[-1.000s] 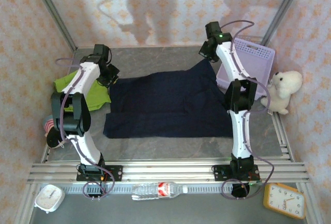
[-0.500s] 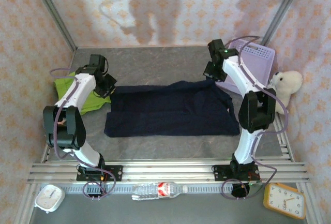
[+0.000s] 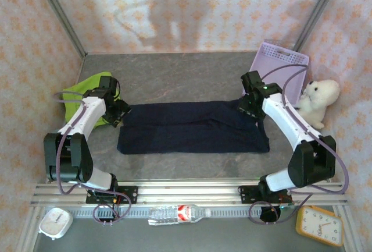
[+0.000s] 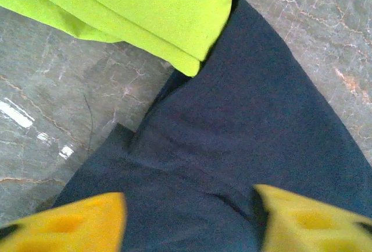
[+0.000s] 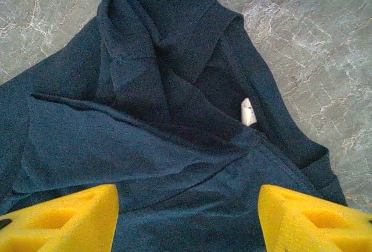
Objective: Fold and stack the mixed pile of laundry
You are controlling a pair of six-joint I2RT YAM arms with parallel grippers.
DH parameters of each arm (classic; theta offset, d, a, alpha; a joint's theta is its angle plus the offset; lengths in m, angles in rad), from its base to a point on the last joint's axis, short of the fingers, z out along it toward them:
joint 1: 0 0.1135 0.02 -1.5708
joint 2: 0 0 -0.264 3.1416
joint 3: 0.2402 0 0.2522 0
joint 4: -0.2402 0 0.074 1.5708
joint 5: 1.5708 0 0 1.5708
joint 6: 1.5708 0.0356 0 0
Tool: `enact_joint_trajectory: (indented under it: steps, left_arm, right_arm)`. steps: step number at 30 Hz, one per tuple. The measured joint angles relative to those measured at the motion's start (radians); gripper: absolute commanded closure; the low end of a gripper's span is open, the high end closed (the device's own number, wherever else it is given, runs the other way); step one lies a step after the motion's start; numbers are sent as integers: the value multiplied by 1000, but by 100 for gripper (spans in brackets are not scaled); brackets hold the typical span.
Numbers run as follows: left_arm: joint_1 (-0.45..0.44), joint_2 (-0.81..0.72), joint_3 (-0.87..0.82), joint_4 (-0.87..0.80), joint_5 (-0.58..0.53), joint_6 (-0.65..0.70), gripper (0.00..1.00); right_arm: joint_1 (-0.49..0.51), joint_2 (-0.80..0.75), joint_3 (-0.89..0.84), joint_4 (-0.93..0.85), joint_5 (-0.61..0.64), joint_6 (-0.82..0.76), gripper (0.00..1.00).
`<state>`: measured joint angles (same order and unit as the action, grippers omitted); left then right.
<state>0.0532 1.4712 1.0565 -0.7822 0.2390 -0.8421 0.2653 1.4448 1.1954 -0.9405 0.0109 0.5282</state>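
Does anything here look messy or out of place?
The navy garment is bunched at its right end, collar crumpled with the white tag showing, so it isn't flat. The lime-green garment overlaps its left corner.

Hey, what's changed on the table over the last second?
Both arms drew the navy garment's far edge toward the near side, folding it into a narrower strip. Then the left fingers and right fingers opened and let go. The green garment, basket and plush bear stayed put.
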Motion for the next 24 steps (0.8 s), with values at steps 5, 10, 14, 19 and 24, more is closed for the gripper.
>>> enact_joint_trajectory:
  steps: [5,10,14,19,24]
  left_arm:
    - [-6,67,93,19,9,-5,36]
    - [-85,189,212,68,21,-5,43]
    - [-162,309,279,114,43,-3,51]
    - [-177,425,301,130,50,3,53]
    - [-171,502,304,129,43,20,52]
  right_arm:
    - [3,120,90,48,-51,-23,41]
    - [47,266,179,121,-125,-47,43]
    - [113,396,236,159,-158,-58,45]
    - [143,487,255,173,-169,-34,48]
    - [142,519,255,172,-142,16,66]
